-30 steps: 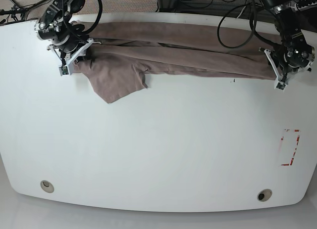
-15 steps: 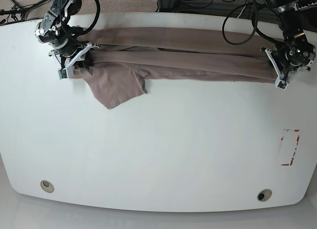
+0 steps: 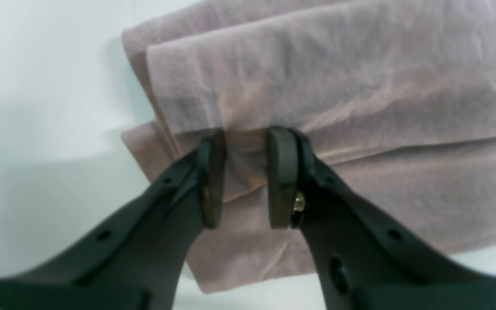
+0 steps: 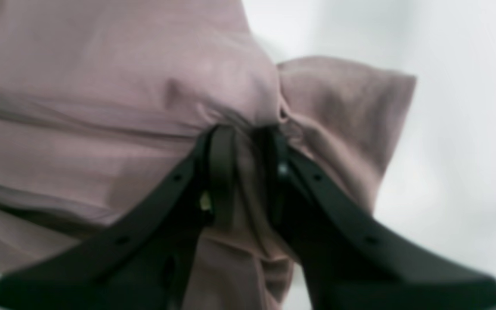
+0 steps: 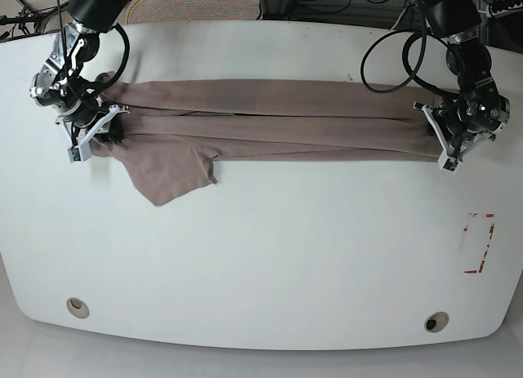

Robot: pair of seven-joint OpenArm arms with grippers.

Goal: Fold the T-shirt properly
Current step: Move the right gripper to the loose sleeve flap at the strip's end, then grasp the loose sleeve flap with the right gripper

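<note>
Mauve T-shirt (image 5: 270, 121) dragged nearer since a second ago – stretched nine to three, left gripper (image 3: 241, 181) and right gripper (image 4: 248, 172) each pinching an end – ready to lay flat

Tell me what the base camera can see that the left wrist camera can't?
Only the base view shows the whole table, the right gripper, a sleeve lying loose, and the red mark. Only the left wrist view shows, close up, the left gripper pinching stacked layers at the cloth's end. Both show the T-shirt stretched long on the white table.
</note>
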